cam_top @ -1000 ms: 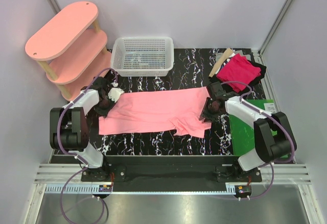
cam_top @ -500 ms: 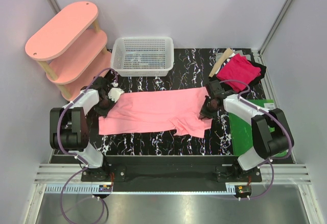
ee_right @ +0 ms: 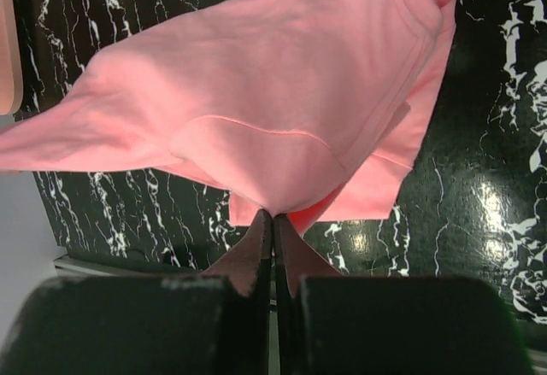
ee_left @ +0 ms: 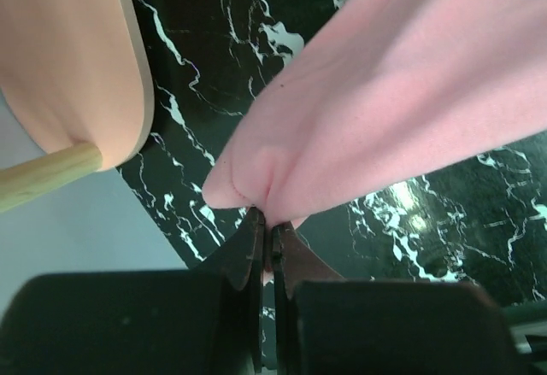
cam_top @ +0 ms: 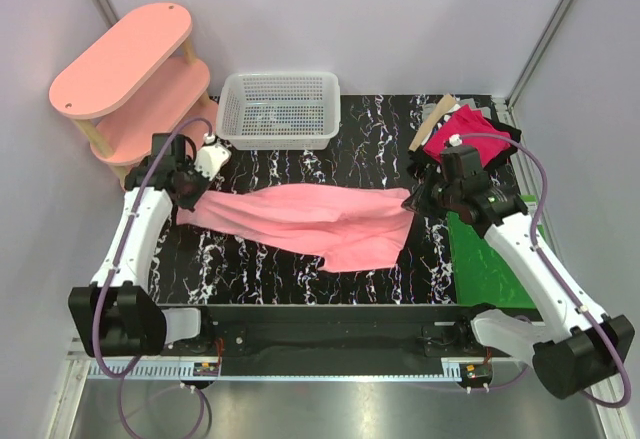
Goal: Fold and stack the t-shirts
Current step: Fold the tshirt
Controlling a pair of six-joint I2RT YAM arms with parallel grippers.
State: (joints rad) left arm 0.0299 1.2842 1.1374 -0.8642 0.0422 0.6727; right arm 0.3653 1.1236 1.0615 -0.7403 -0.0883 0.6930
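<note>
Your left jaws and right jaws each pinch a thin edge of the salmon-pink t-shirt (cam_top: 320, 221) sagging between them — tug too hard and a corner could slip out.

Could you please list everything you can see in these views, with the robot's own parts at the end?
salmon-pink t-shirt: one, light pink, stretched between the two hands over the middle of the table
magenta t-shirt: one, deep magenta-red, far right corner
basket: one, white mesh, far centre
shelf unit: one, pale pink oval tiers, far left
mat: one, glossy green, right side
tan strip: one, beige, beside the magenta t-shirt
table: one, black with white veining
left hand: one, black, shut on the salmon-pink t-shirt's left end
right hand: one, black, shut on the salmon-pink t-shirt's right end
</note>
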